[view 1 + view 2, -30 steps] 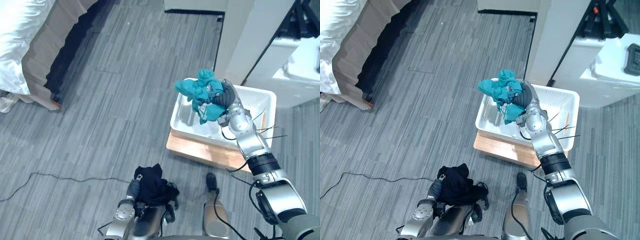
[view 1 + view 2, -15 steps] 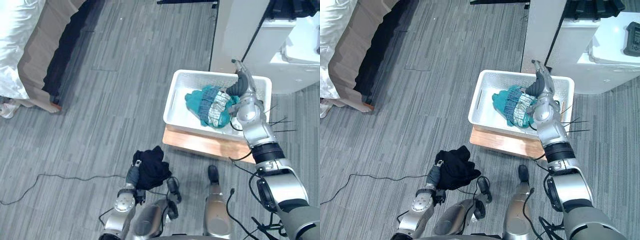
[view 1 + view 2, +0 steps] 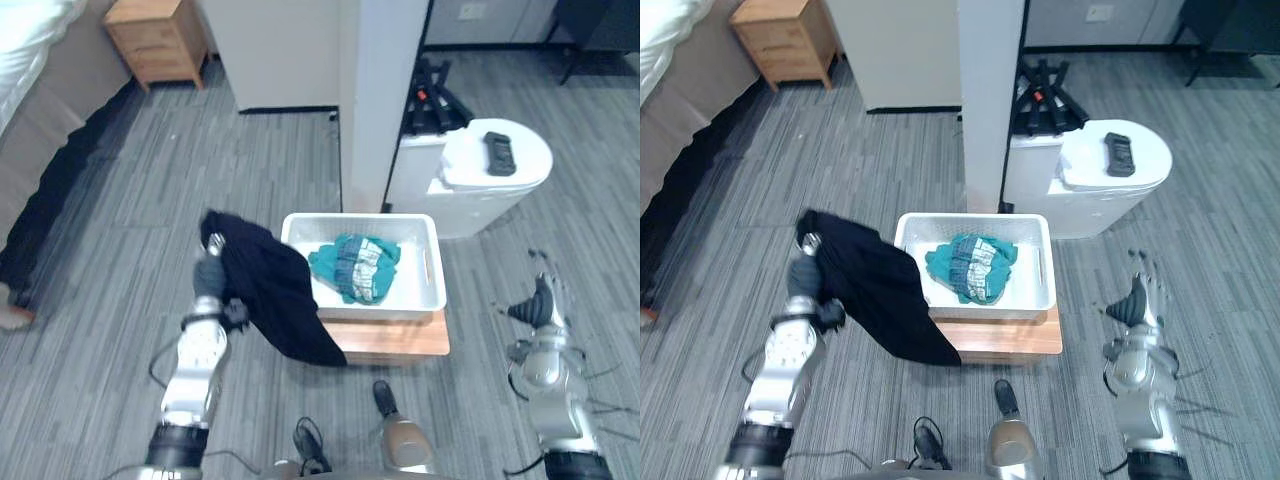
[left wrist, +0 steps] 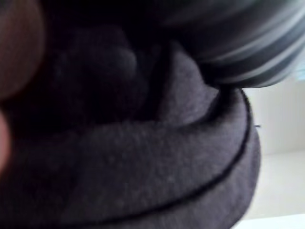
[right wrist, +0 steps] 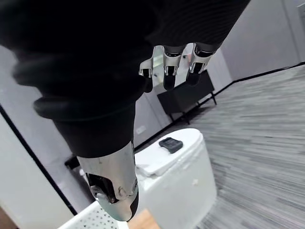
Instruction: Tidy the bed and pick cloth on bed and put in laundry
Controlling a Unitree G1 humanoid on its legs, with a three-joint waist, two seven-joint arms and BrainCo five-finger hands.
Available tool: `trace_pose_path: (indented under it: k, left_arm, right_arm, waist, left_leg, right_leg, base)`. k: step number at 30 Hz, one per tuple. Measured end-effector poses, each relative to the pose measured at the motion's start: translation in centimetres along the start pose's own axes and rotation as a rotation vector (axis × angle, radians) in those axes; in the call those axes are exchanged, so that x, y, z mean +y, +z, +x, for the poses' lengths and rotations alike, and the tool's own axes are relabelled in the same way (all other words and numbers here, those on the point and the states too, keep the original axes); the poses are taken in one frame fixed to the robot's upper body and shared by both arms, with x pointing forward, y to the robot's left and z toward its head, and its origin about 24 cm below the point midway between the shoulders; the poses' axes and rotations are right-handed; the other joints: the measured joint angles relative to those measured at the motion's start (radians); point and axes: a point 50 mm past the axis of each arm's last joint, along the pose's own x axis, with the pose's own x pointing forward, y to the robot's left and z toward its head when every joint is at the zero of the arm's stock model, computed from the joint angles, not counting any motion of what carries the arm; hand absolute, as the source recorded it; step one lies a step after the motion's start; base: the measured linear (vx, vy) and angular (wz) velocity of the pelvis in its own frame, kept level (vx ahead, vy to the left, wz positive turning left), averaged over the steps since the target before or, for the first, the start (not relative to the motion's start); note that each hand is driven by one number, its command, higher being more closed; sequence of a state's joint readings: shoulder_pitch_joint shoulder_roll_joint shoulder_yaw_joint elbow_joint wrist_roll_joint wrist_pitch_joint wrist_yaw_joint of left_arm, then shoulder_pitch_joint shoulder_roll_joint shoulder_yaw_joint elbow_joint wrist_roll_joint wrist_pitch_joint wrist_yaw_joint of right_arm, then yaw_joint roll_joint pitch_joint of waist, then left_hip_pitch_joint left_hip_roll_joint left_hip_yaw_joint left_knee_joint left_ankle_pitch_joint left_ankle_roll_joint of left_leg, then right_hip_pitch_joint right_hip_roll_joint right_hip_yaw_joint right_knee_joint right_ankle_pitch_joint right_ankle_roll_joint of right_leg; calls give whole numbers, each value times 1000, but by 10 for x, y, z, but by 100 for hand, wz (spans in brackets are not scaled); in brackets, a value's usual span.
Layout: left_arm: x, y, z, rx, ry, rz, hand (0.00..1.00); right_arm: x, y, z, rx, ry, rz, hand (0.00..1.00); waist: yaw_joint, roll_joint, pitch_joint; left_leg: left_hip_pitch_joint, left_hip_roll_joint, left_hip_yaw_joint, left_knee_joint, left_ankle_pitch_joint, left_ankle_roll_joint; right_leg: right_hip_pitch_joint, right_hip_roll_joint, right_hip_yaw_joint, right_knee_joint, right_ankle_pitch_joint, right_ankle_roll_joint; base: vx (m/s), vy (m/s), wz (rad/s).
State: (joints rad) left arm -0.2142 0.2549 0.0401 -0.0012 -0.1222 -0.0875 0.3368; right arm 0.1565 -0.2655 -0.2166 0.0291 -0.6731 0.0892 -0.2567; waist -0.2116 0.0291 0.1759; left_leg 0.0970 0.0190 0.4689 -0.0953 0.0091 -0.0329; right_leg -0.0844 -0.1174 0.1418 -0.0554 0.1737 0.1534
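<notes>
A black cloth (image 3: pixel 272 290) hangs from my left hand (image 3: pixel 210 275), which is shut on it and raised just left of the white laundry basket (image 3: pixel 428 290); the cloth's lower end drapes over the basket's near left corner. Up close, the black cloth (image 4: pixel 143 162) covers the left wrist view. A teal cloth (image 3: pixel 355 266) lies bunched inside the basket. My right hand (image 3: pixel 540 305) hangs empty to the right of the basket, fingers (image 5: pixel 164 64) relaxed and open.
The basket sits on a low wooden board (image 3: pixel 400 338). Behind it rise a white pillar (image 3: pixel 375 100) and a round white appliance (image 3: pixel 480 175) with a dark remote on top. The bed's edge (image 3: pixel 40 170) runs at far left, with a wooden nightstand (image 3: pixel 160 40) beyond.
The whole view has shifted as the camera moved. My left hand rose with the black cloth to beside the basket. My right hand pulled away from the teal cloth and out of the basket.
</notes>
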Motion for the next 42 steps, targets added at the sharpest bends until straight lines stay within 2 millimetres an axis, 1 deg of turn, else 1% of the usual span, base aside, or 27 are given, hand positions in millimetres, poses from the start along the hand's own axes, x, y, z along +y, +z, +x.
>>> trace_pose_path:
  k: [1,3,4,5,6,8,9,10,11,12,13,14,15,16,17,19,23,24,25,29,30,32,36,38,39,41,42]
  left_arm:
    - [-3,13,11,-56,19,-13,100]
    - [-5,27,21,-113,41,-14,100]
    - [-5,31,24,-128,45,-14,100]
    - [-6,38,30,-158,57,-11,100]
    - [-8,43,37,-177,65,-7,100]
    - [-9,45,45,-179,80,3,100]
    - [-11,43,47,-171,78,12,100]
    - [-17,37,50,-148,69,40,100]
    - [-20,33,50,-135,63,53,100]
    - [-25,24,50,-96,53,60,100]
    - [-31,13,48,-49,41,70,100]
    - [-34,7,47,-21,30,76,100]
    - [-41,-5,43,32,12,100,100]
    - [-44,-10,41,52,4,112,100]
    - [-46,-17,39,73,-10,139,100]
    - [-51,-21,38,94,-19,154,100]
    - [-64,-32,33,130,-68,199,100]
    - [-67,-36,31,146,-80,209,0]
    - [-70,-43,27,171,-97,232,0]
    - [-79,-59,18,244,-120,253,0]
    - [-81,-63,16,269,-126,258,0]
    - [-82,-68,14,301,-126,263,0]
    - [-86,-64,18,293,-122,253,0]
    - [-87,-62,19,287,-116,250,0]
    - [-85,-63,17,293,-113,250,0]
    - [-78,-68,13,310,-92,242,0]
    - [-72,-72,7,320,-78,235,0]
  right_arm:
    - [6,-6,-9,32,24,10,0]
    - [12,-10,-16,48,52,19,0]
    - [13,-10,-18,48,59,18,0]
    - [16,-12,-22,54,78,25,0]
    - [20,-14,-27,70,93,41,0]
    - [26,-13,-33,73,123,50,0]
    - [29,-13,-35,73,133,53,0]
    - [32,-12,-38,75,150,66,0]
    - [34,-11,-39,73,156,72,0]
    - [36,-8,-40,65,169,87,0]
    - [40,-5,-42,54,181,95,0]
    - [41,-3,-42,47,186,100,0]
    - [44,2,-44,32,198,110,0]
    - [46,4,-45,27,205,116,0]
    - [50,11,-45,3,213,127,0]
    - [52,20,-44,-36,207,146,0]
    - [55,24,-45,-51,215,157,0]
    - [55,26,-45,-56,209,159,0]
    - [55,30,-43,-68,202,165,0]
    - [55,42,-36,-99,170,195,0]
    - [55,46,-34,-105,161,207,0]
    - [55,50,-32,-111,155,218,0]
    - [57,46,-33,-93,165,219,0]
    - [58,45,-34,-86,169,224,0]
    - [60,44,-34,-80,177,222,0]
    - [65,39,-36,-56,199,215,0]
    - [69,34,-40,-31,219,209,0]
  waist:
    - [-11,0,-2]
    - [-25,-1,-8]
    - [-27,1,-9]
    - [-37,4,-11]
    - [-48,4,-12]
    - [-49,8,-15]
    - [-50,12,-18]
    - [-59,19,-20]
    - [-63,20,-19]
    - [-76,20,-19]
    - [-84,21,-18]
    - [-88,22,-16]
    - [-96,23,-15]
    - [-100,21,-14]
    - [-103,18,-8]
    - [-104,14,27]
    - [-103,13,71]
    - [-103,12,83]
    - [-103,11,101]
    - [-102,13,144]
    - [-100,11,154]
    - [-98,15,164]
    - [-61,17,167]
    - [-49,17,167]
    - [-45,17,167]
    - [-46,17,167]
    - [-46,17,167]
  left_leg:
    - [12,2,4,-1,-2,2]
    - [14,3,20,-6,-12,3]
    - [18,5,34,-6,-28,1]
    - [21,10,68,-7,-75,8]
    - [19,12,81,-7,-79,12]
    - [13,16,103,-7,-83,9]
    - [1,16,113,-7,-83,8]
    - [-18,19,138,-7,-82,8]
    - [-25,20,154,-7,-81,6]
    - [-41,21,181,-7,-76,-1]
    - [-55,26,203,-7,-72,-8]
    - [-58,29,218,-7,-67,-15]
    - [-64,34,231,-7,-62,-21]
    - [-68,36,236,-7,-59,-25]
    - [-80,38,257,-7,-52,-37]
    - [-94,34,281,-7,-51,-39]
    - [-116,30,305,-7,-44,-39]
    - [-119,29,309,-7,-43,-38]
    - [-119,27,319,-7,-43,-38]
    - [-118,25,332,-3,-22,-47]
    - [-118,24,332,0,-1,-45]
    - [-118,23,333,0,0,-45]
    - [-112,29,331,1,0,-45]
    - [-98,32,327,1,0,-45]
    - [-83,34,323,1,0,-45]
    - [-59,39,304,1,0,-45]
    - [-43,43,294,0,-1,-45]
  right_leg:
    - [10,2,0,-3,9,-5]
    - [14,5,3,-3,10,-7]
    - [14,7,7,-3,10,-7]
    - [12,11,12,-3,10,-7]
    - [8,12,14,-3,11,-8]
    - [-8,16,24,-3,11,-8]
    - [-21,16,23,-3,11,-9]
    - [-46,15,23,-3,8,-12]
    - [-54,13,22,-3,4,-17]
    - [-75,11,23,-4,-3,-26]
    - [-94,13,26,-5,-2,-27]
    - [-100,14,27,-6,-2,-27]
    - [-112,18,28,-8,0,-29]
    - [-120,18,32,-8,1,-31]
    - [-140,20,48,-6,2,-32]
    - [-166,19,61,-2,3,-33]
    - [-194,12,69,1,5,-32]
    - [-198,11,72,2,8,-30]
    - [-200,9,76,2,9,-29]
    - [-203,7,85,2,21,-20]
    - [-203,6,87,3,22,-20]
    - [-203,6,88,4,24,-19]
    - [-205,13,84,18,24,-19]
    - [-189,14,76,20,23,-19]
    - [-170,14,70,20,23,-18]
    - [-137,14,50,19,22,-18]
    - [-116,14,44,19,22,-19]
  base:
    - [5,8,-12]
    - [-37,-1,-14]
    - [-69,1,-21]
    - [-62,-4,-11]
    - [-49,-12,-9]
    - [-57,-52,-21]
    - [-62,-87,-23]
    - [-38,-94,-10]
    - [-22,-98,-5]
    - [-15,-96,-9]
    - [-13,-78,-11]
    - [-1,-68,-10]
    - [6,-49,-6]
    - [2,-55,-14]
    - [-6,-47,-26]
    - [-12,-42,-22]
    - [7,-11,-2]
    - [47,-12,-5]
    - [51,-10,-8]
    - [64,-17,-7]
    - [80,-30,-4]
    - [97,-43,-3]
    - [74,-53,-1]
    - [41,-60,9]
    - [22,-66,18]
    - [-2,-54,24]
    - [-14,-41,22]
